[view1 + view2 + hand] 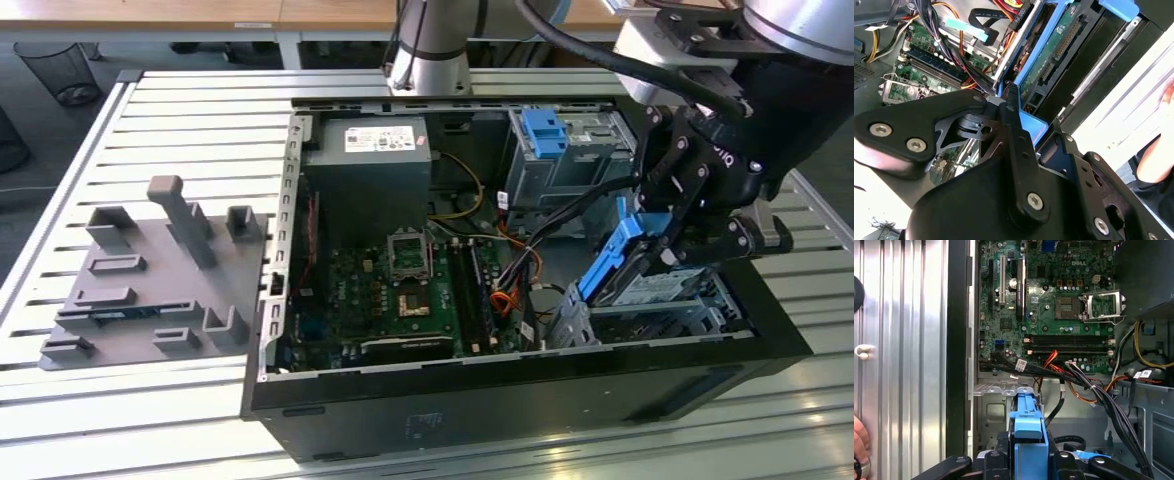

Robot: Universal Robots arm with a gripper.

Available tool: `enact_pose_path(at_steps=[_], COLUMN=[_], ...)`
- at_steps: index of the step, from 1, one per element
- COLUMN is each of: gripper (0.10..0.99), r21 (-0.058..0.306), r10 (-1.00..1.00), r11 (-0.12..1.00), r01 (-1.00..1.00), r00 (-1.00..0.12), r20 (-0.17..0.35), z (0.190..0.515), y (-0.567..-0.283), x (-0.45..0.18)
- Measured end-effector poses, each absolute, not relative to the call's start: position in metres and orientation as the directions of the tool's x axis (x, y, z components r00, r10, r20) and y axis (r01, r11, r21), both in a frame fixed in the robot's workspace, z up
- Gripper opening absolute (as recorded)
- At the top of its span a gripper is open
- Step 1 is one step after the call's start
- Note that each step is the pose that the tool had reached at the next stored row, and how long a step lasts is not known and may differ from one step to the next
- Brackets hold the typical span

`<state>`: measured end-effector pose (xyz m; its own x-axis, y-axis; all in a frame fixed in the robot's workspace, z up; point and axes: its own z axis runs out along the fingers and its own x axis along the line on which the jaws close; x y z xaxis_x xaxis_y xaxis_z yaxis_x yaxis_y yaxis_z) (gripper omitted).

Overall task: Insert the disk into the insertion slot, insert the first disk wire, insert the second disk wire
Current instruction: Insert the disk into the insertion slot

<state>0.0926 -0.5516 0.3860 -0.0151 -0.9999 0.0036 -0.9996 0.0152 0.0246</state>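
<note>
One gripper [663,262], clenched on the disk [618,255]. Disk tilted, lower end at mouth of the insertion slot [661,318], lower right of the exterior view; touching or not, can't tell. One open PC case [534,395] on slatted metal surface [174,110], w/ motherboard [400,285] mid-frame. One taller cage w/ blue tab [561,150], upper right. One grey fixture [147,270] at the exterior view's left. Blue bracket [1028,432] sits btwn gripper fingers in the first wrist view.

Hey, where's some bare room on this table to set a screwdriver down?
The table has bare slats between the grey jig plate and its far edge, at the exterior view's left of the computer case. Inside the case it is crowded: wires, and the claw gripping the disk.
</note>
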Motion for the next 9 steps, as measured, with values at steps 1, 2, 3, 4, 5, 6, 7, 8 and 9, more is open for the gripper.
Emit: enact_pose_path(at_steps=[1, 2, 3, 4, 5, 6, 7, 8, 9], gripper=[0.365, 0.365, 0.365, 0.365, 0.365, 0.365, 0.365, 0.365, 0.365], r21=[0.025, 0.025, 0.025, 0.025, 0.025, 0.025, 0.025, 0.025, 0.025], r10=[-1.0, -1.0, -1.0, -1.0, -1.0, -1.0, -1.0, -1.0, -1.0], r11=[0.015, 0.015, 0.015, 0.015, 0.015, 0.015, 0.015, 0.015, 0.015], r01=[-1.0, -1.0, -1.0, -1.0, -1.0, -1.0, -1.0, -1.0, -1.0], r00=[-0.015, -0.015, -0.015, -0.015, -0.015, -0.015, -0.015, -0.015, -0.015], r20=[0.003, 0.003, 0.003, 0.004, 0.004, 0.003, 0.004, 0.004, 0.004], z=[0.3851, 0.3841, 0.383, 0.3819, 0.3808, 0.3796, 0.3785, 0.3773, 0.376], y=[-0.5517, -0.5516, -0.5517, -0.5516, -0.5516, -0.5517, -0.5516, -0.5516, -0.5517], x=[0.0926, 0.0926, 0.0926, 0.0926, 0.0926, 0.0926, 0.0926, 0.0926, 0.0926])
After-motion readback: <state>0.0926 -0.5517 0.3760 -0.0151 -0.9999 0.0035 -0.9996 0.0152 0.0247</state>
